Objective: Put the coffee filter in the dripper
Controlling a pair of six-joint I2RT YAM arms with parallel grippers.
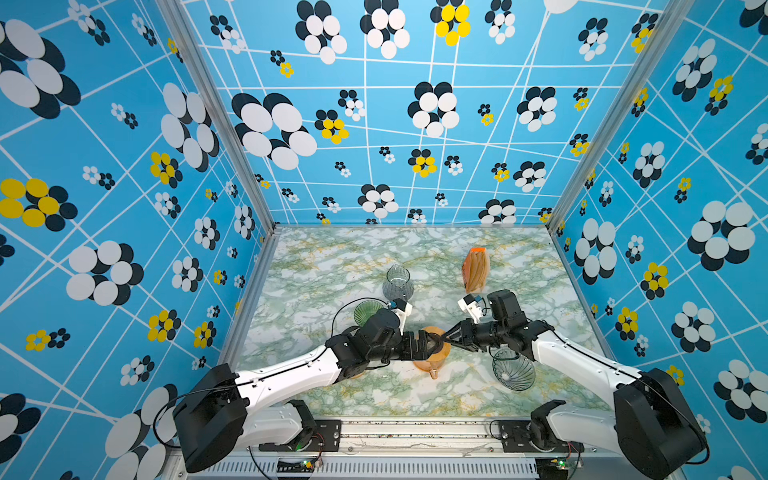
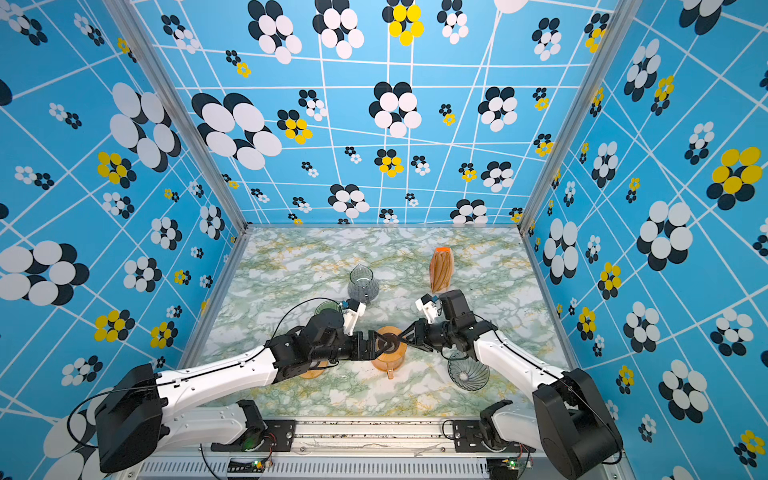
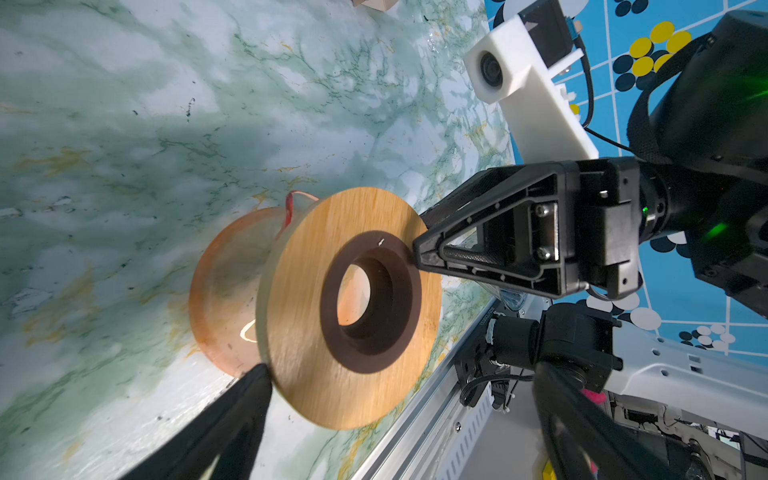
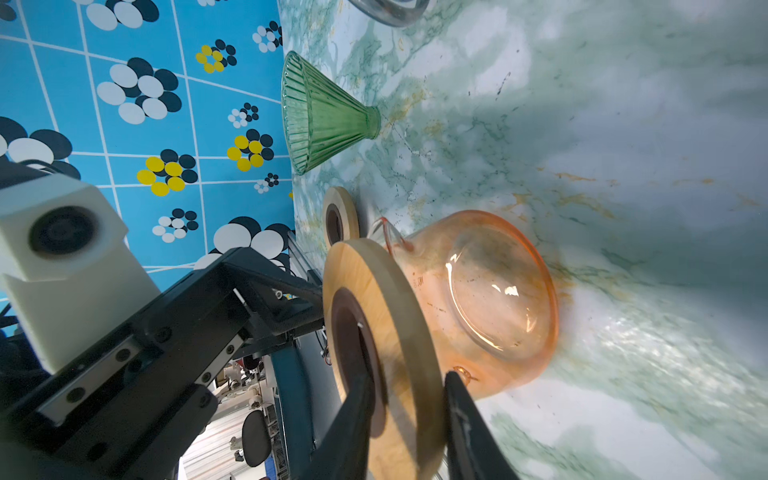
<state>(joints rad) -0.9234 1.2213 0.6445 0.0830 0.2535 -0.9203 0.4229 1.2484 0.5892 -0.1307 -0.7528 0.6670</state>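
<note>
Blue flowered walls (image 1: pixel 124 166) on three sides; green-veined marble table (image 1: pixel 332 257) below.

Centre front: we note an orange carafe (image 1: pixel 434 365) standing upright, with a wooden ring (image 1: pixel 428 331) with a dark inner collar lying across its mouth. The ring is clearly visible in both wrist views.

Left gripper (image 1: pixel 424 344): at the ring's left edge, jaws wide. In the left wrist view one finger (image 3: pixel 249 399) touches the ring's rim and the other stands well clear of it.

Right gripper (image 1: pixel 446 337): at the ring's right edge, jaws narrow and astride the rim. In the right wrist view one finger (image 4: pixel 353 415) lies over the dark collar and the other sits under the wood, next to the carafe glass. We cannot tell whether they press on the ring.

Filters (image 1: pixel 476 270): a brown stack in an orange-topped pack, standing at the back right of the table, well apart from both grippers and both drippers.

Green dripper (image 1: pixel 365 311): left of centre, behind the left wrist, narrow end down and mouth up.

Clear dripper (image 1: pixel 513 370): front right, partly beneath the right forearm, mouth toward the top camera.

Clear carafe (image 1: pixel 398 282): near the green dripper, farther back.

Second ring (image 4: pixel 338 216): flat on the table just beside the carafe, under the left arm in both top views.
</note>
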